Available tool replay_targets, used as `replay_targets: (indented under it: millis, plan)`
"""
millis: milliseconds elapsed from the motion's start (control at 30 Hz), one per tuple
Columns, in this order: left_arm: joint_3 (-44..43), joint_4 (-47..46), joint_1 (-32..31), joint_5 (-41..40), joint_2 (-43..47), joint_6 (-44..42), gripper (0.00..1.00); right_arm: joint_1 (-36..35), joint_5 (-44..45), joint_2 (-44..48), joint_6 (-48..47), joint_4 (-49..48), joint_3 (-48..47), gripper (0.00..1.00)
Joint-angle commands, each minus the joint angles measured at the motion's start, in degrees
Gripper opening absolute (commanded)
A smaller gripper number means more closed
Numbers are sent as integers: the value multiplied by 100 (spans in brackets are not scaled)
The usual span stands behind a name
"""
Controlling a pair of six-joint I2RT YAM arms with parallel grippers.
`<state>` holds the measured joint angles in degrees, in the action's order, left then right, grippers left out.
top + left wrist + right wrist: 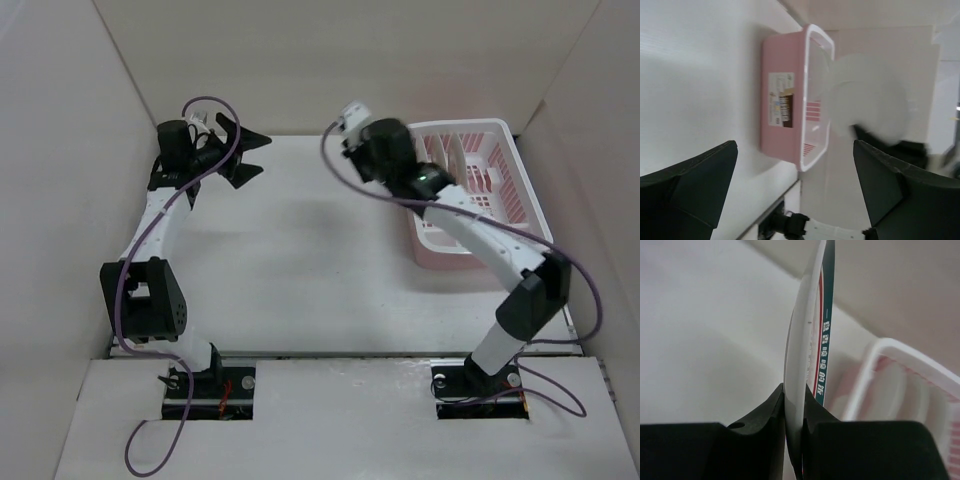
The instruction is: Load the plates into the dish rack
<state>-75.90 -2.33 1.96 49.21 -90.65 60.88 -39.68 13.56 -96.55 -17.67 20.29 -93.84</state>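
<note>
Pinching a green-banded plate (799, 330) on edge, my right gripper (795, 395) hangs beside the pink dish rack (782, 65); the band's white characters are readable. My left gripper (252, 156) gapes wide and empty; the rack's label (781, 100) is blurred.

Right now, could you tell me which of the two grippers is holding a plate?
The right gripper: its fingers are shut on the edge of the green-banded plate, whereas the left gripper is open and empty.
</note>
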Motion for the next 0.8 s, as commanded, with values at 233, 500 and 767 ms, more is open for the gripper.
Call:
replay_targets:
  millis: [233,500,767]
  plan:
    - [-4,1296,-98,-1009,250,-2010,100,2965,-874,1534,774,502,-716,0]
    - [-557,1744,-415,-1274,188,-2406,100,4266,-2048,1201,887,256,-583,0]
    - [-610,1797,-520,-1274,135,-2581,100,4996,-3466,770,1002,-351,-284,0]
